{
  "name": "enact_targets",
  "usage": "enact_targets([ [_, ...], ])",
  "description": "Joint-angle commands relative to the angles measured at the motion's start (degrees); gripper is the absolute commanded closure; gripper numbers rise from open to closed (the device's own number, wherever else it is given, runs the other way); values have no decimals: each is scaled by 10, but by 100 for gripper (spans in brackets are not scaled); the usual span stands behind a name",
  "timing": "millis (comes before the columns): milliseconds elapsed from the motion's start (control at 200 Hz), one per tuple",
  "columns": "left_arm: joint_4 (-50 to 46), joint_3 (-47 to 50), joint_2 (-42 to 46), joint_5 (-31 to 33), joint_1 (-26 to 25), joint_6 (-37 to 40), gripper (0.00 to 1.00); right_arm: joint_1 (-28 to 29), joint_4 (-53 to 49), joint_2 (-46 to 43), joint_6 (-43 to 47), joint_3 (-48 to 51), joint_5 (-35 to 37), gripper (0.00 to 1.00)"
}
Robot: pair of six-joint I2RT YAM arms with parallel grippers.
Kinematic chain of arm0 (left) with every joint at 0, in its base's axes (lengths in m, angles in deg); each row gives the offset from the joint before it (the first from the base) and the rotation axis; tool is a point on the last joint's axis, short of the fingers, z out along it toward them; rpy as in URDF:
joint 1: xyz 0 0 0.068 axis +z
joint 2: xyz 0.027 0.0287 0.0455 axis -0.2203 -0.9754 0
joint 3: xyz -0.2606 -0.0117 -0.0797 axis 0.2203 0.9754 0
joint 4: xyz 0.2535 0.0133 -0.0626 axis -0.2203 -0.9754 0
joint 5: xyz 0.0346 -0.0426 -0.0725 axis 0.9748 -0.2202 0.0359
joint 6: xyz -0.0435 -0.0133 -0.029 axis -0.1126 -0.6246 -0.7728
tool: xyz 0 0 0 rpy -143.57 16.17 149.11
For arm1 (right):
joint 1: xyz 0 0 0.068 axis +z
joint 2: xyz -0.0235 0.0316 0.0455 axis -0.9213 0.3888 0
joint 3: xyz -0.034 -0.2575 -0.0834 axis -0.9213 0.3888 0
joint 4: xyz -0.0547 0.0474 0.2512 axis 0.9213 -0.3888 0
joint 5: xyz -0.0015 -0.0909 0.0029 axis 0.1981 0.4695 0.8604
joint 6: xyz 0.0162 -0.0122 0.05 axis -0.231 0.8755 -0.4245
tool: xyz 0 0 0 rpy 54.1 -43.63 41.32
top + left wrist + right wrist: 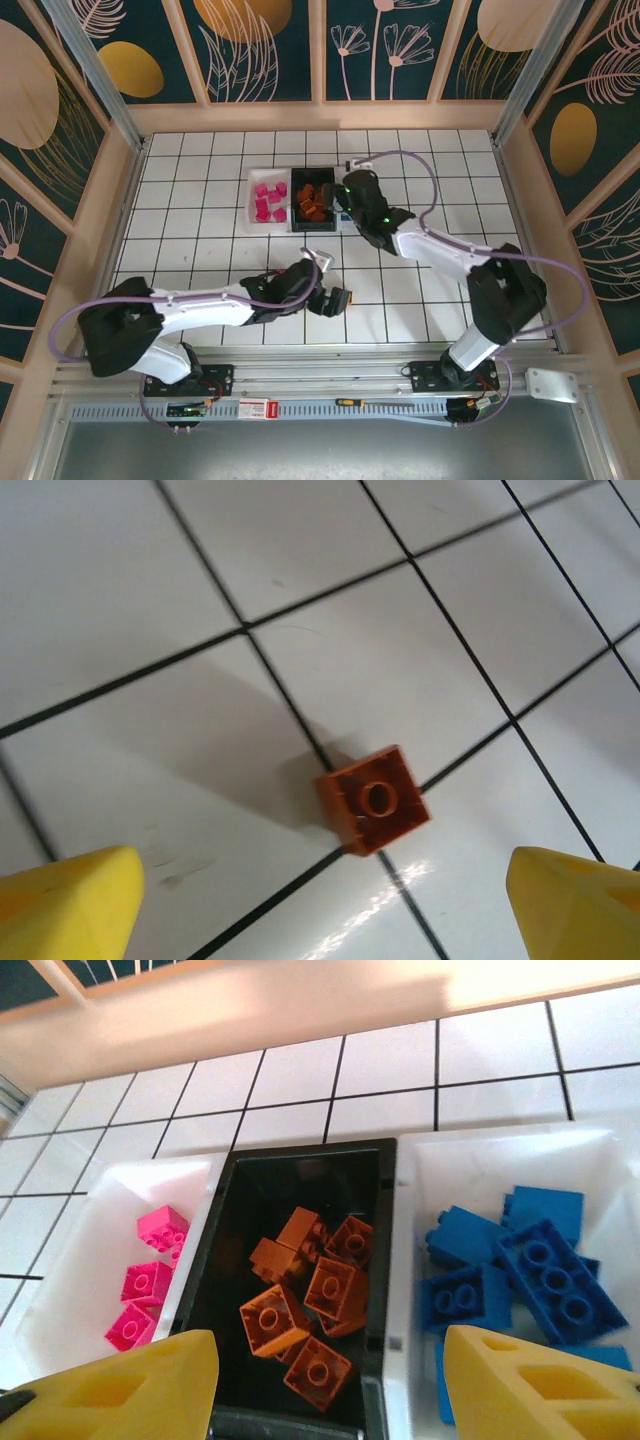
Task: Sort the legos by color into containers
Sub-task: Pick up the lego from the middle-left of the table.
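On the tiled table (400,660), your left gripper (325,900) is hovering open to straddle the orange brick (375,800) at twelve o'clock; your right gripper (330,1380) is gaping over the black bin (300,1175).

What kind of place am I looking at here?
Most likely a robotics lab test cell: two arms bolted to a rail, a gridded table walled by patterned panels, and bins of color-sorted legos.
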Motion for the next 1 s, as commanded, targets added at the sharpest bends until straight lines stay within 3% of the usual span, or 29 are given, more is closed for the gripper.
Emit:
enact_targets([
  [0,6,-35,-47,11,-15,16,11,-9,31,-54,-22,57,19,39],
  [205,1,-88,-120,14,-30,32,21,-20,27,-141,-31,128,31,38],
  [320,-22,-116,-170,36,-31,39,33,-27,24,-176,-36,153,34,38],
  [611,-27,-133,-203,74,-31,42,54,-29,21,-224,-42,185,40,38],
  [706,-25,-123,-190,89,-31,42,61,-30,19,-232,-44,191,44,38],
  [816,-17,-102,-146,103,-22,40,62,-30,15,-243,-44,197,44,38],
  [996,1,-88,-68,89,61,42,66,-29,15,-255,-51,220,34,39],
])
